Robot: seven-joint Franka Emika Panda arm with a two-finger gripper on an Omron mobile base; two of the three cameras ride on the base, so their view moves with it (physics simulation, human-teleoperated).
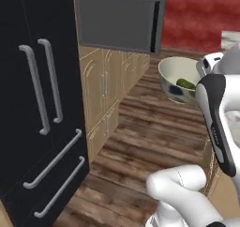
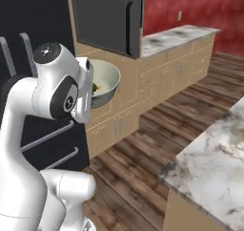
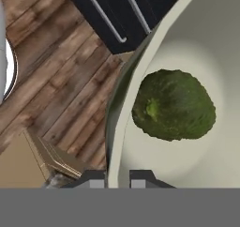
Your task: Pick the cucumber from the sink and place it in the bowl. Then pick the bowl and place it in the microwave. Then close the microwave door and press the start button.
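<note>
With the cucumber (image 3: 173, 105) already lying in the bowl (image 1: 169, 70), we are carrying that bowl, our gripper (image 3: 117, 178) pinching its rim, below the microwave door (image 1: 117, 20), with loading, closing and starting left.

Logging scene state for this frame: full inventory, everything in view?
bowl: 1, cream inside, greyish outside, held up in the air over the wood floor, rim between the claw's fingers
cucumber: 1, green, lying inside the bowl
microwave door: 1, dark grey with black handle, swung open, up above the bowl
fridge: 1, black with grey handles, left of the cabinets
base cabinets: a run, light wood, below the microwave door
counters: 2, pale marble, one near right, one along the far wall
floor: dark wood planks
wall: red, at the back
arm: 1, white with dark joints
claw: 1, dark fingers, clamped on the bowl's rim
</note>
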